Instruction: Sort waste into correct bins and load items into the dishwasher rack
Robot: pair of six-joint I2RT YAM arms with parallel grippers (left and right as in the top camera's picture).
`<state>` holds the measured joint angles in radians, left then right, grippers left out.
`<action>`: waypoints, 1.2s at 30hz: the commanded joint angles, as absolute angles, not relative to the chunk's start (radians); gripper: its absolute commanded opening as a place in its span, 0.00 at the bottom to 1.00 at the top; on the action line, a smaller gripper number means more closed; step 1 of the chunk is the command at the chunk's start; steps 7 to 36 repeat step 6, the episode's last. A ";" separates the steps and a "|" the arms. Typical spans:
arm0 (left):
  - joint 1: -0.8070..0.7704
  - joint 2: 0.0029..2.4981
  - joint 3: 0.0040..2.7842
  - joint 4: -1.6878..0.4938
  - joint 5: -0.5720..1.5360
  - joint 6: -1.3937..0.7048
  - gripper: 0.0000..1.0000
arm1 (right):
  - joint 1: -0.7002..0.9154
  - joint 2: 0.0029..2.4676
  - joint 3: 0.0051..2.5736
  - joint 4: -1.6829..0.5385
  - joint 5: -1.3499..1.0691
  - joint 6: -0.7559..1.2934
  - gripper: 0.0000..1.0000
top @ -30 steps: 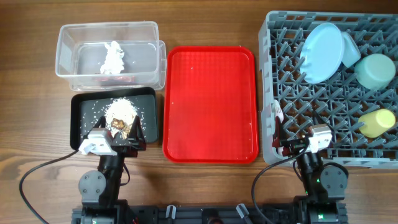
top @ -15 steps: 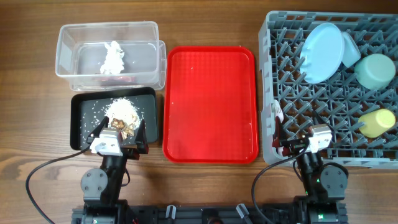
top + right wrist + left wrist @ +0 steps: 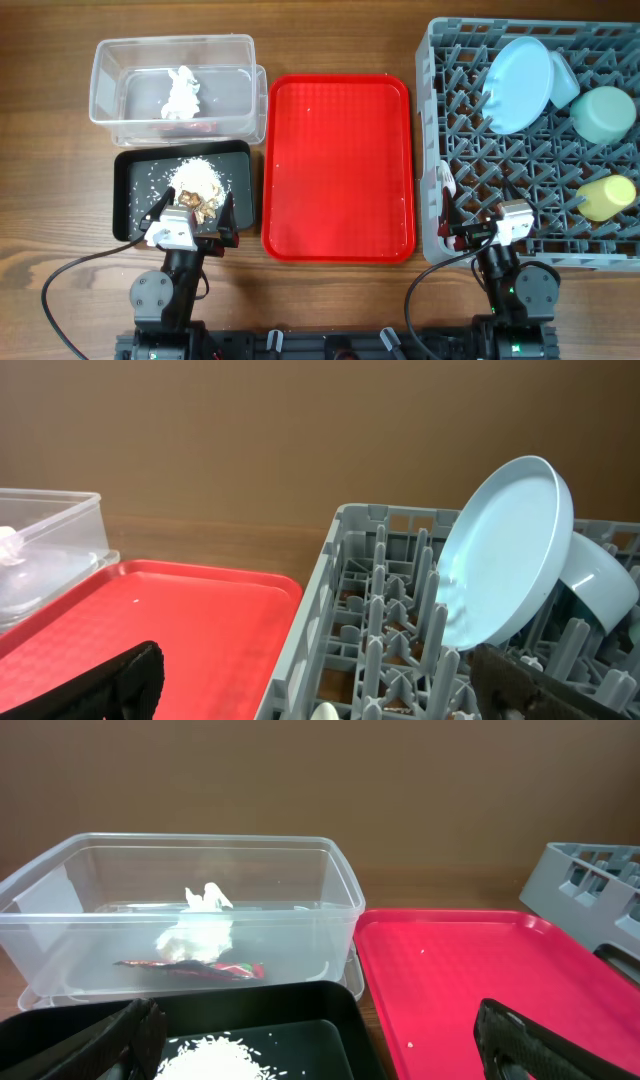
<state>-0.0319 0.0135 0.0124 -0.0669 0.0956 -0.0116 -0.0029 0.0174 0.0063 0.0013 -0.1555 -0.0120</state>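
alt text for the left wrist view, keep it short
A clear tub holds a crumpled white tissue and a red wrapper. In front, a black tray carries white crumbs; a red tray lies to its right. The left gripper's open fingers frame the bottom corners.

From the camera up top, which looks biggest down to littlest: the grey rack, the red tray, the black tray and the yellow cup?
1. grey rack, biggest, even with the picture's edge cutting it off
2. red tray
3. black tray
4. yellow cup, smallest
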 commanded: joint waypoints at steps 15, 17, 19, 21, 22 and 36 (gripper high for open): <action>-0.035 0.003 0.006 -0.068 0.111 0.008 1.00 | 0.001 0.005 0.007 0.007 -0.146 0.003 1.00; -0.035 0.003 0.006 -0.068 0.111 0.008 1.00 | 0.001 0.005 0.007 0.007 -0.146 0.003 1.00; -0.035 0.003 0.006 -0.068 0.111 0.008 1.00 | 0.001 0.005 0.007 0.007 -0.146 0.003 1.00; -0.035 0.003 0.006 -0.068 0.111 0.008 1.00 | 0.001 0.005 0.007 0.007 -0.146 0.003 1.00; -0.035 0.003 0.006 -0.068 0.111 0.008 1.00 | 0.001 0.005 0.007 0.007 -0.146 0.003 1.00; -0.035 0.003 0.006 -0.068 0.111 0.008 1.00 | 0.001 0.005 0.007 0.007 -0.146 0.003 1.00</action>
